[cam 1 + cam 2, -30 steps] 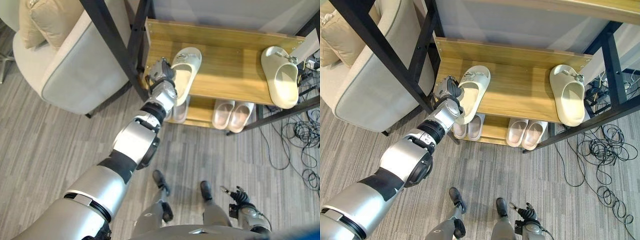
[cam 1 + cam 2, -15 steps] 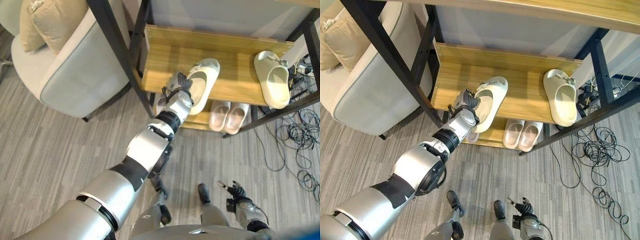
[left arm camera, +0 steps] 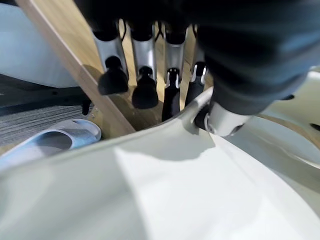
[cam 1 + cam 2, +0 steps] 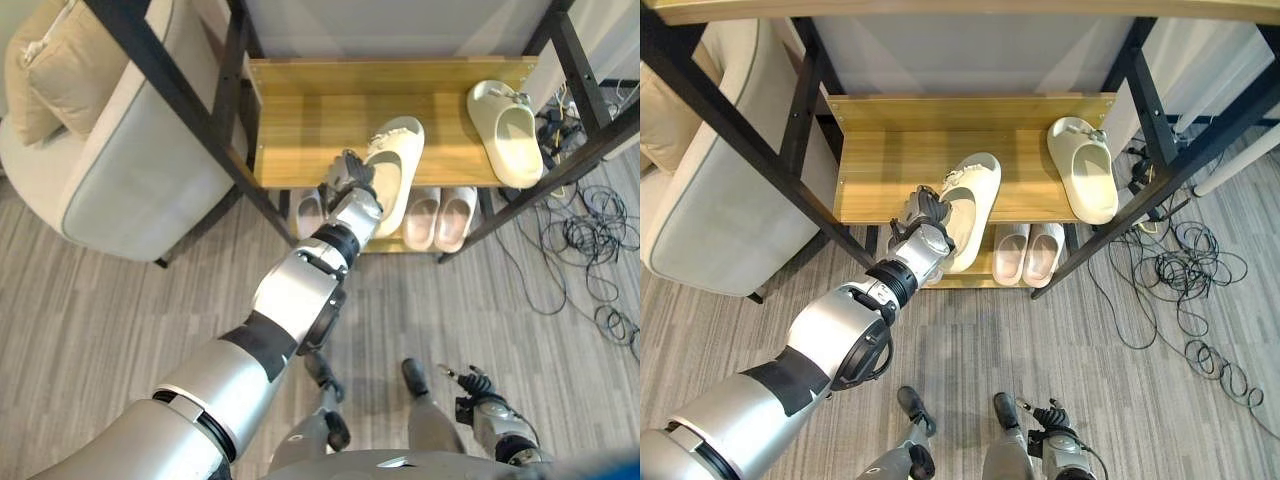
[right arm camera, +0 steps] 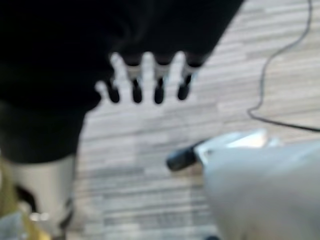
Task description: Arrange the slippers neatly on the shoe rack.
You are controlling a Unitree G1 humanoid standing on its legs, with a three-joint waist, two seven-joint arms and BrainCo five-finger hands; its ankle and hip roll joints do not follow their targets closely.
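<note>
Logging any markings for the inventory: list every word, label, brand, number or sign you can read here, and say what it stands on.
None can be read.
The held slipper in the left hand and the second slipper on the shoe rack each carry a small strap ornament, too small to read.
The lower-shelf slippers show no print.

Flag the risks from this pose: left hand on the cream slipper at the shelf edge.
1. The held slipper sits angled, its heel past the front edge of the wooden shelf; if the left hand lets go here it could tip onto the pairs on the lower shelf.
2. It lies well apart from its mate, so the pair may end up uneven.
3. The forearm runs close to the black frame post.
</note>
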